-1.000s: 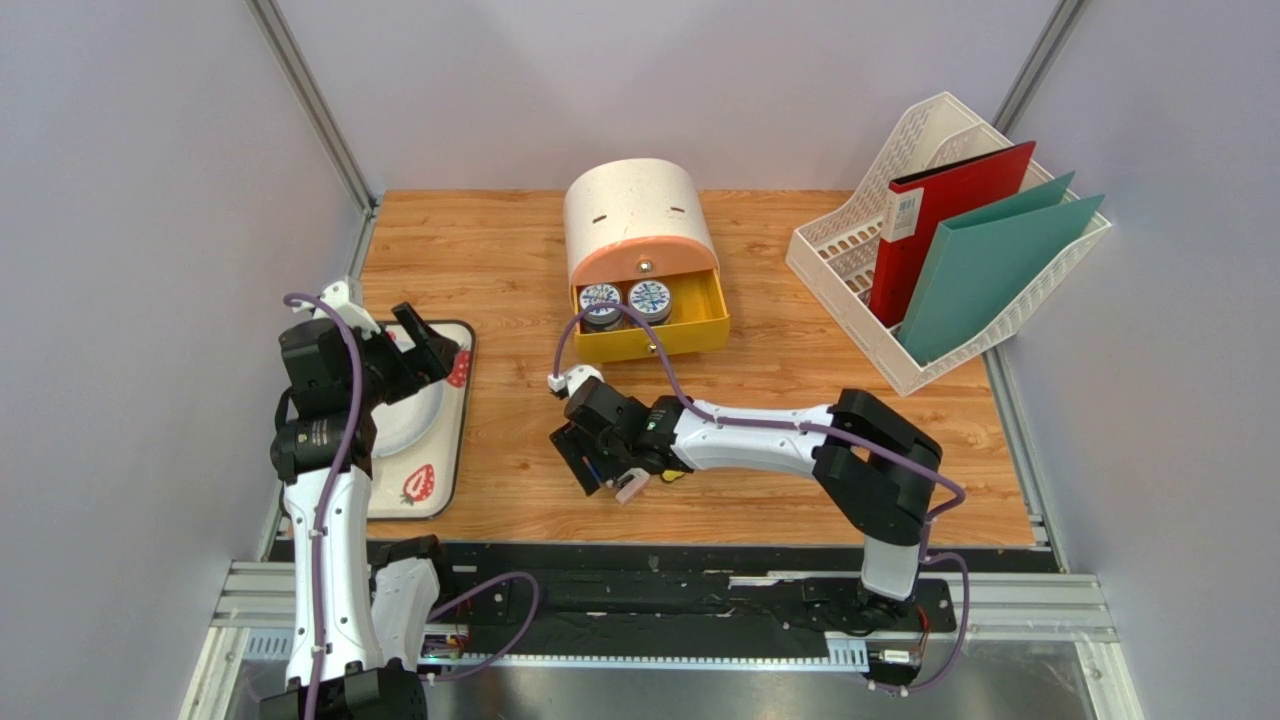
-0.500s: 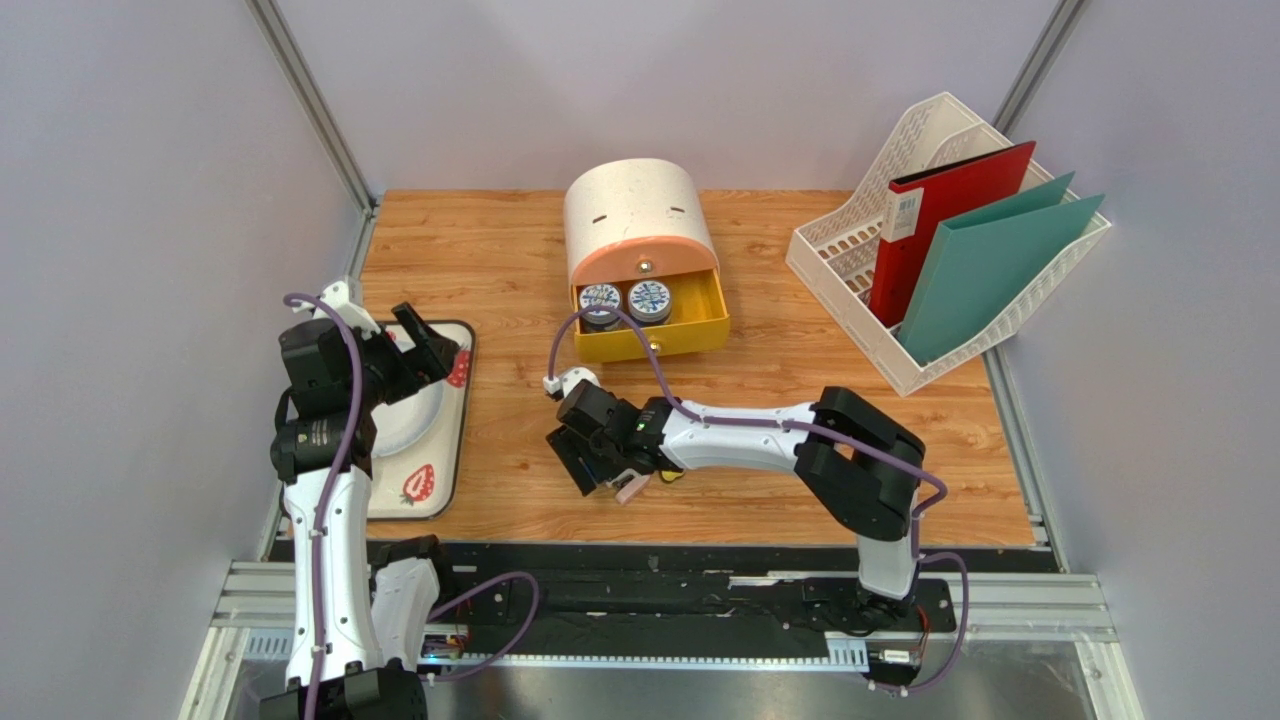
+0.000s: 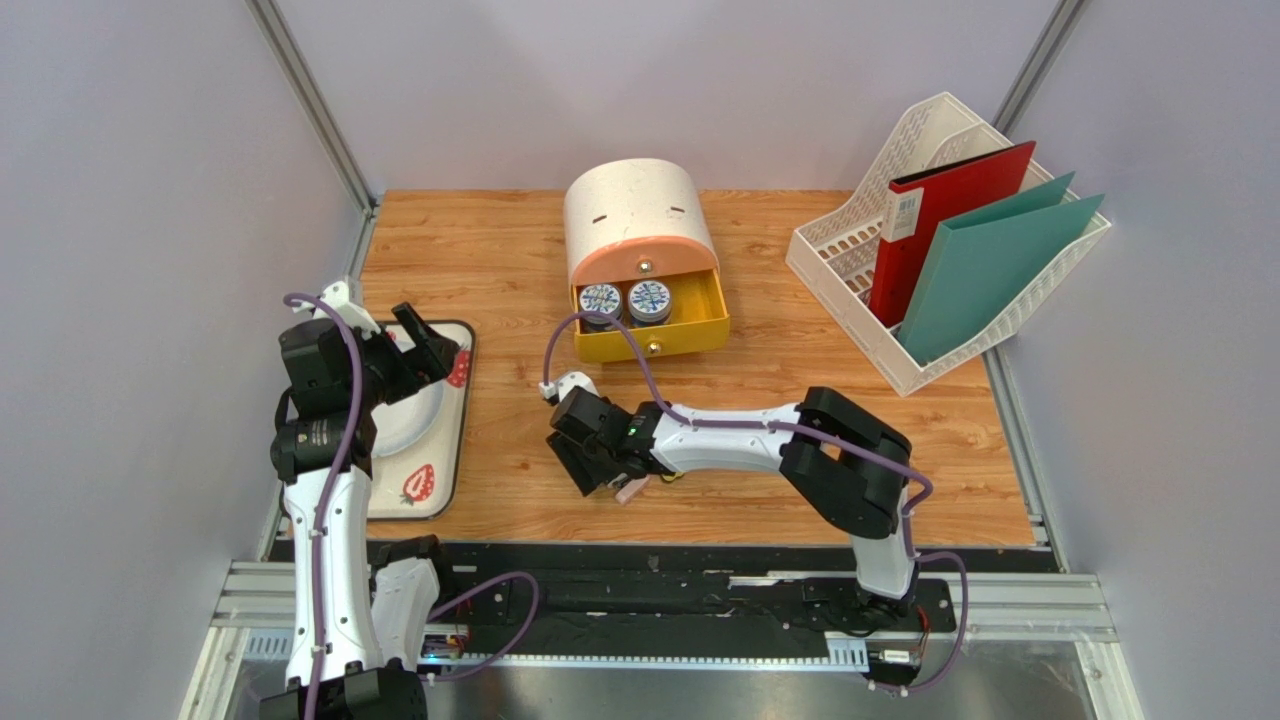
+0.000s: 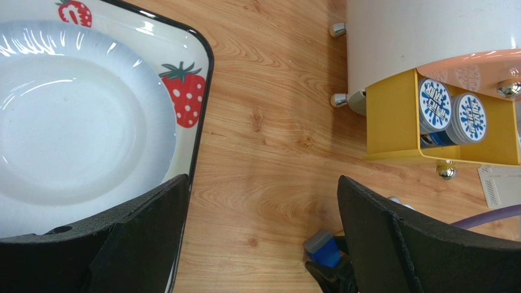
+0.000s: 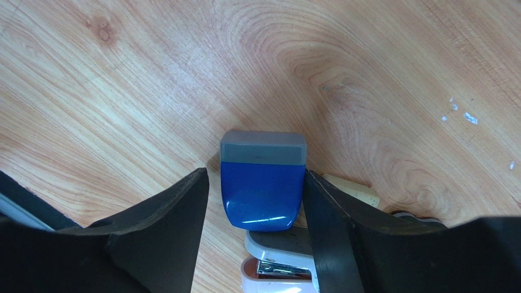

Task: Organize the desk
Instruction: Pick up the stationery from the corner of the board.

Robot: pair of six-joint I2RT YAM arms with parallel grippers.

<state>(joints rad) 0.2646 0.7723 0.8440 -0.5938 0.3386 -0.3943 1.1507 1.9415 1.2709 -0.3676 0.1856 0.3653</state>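
Where the right gripper (image 5: 255, 183) straddles the blue-and-grey object (image 5: 263, 159), jaws part-narrowed, one finger against it, a sliver of gap at the other (no full clamp) | object lies on desk (image 5: 379, 73), which underlies everything | left gripper (image 4: 263, 183) spread wide over strawberry tray (image 4: 203, 79) with white plate (image 4: 73, 122) | yellow drawer (image 3: 669, 333) open behind.

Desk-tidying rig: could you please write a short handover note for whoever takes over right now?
Left tool: wide open, empty, over the edge of the white strawberry-print tray holding a white plate.
Right tool: jaws straddle the blue-and-grey object on the wood-grain desk; grip unconfirmed.
Done: two round blue-and-white tins in the open yellow drawer; red folder and teal folder in the white rack.
Left: likely stow the object, shut the drawer.
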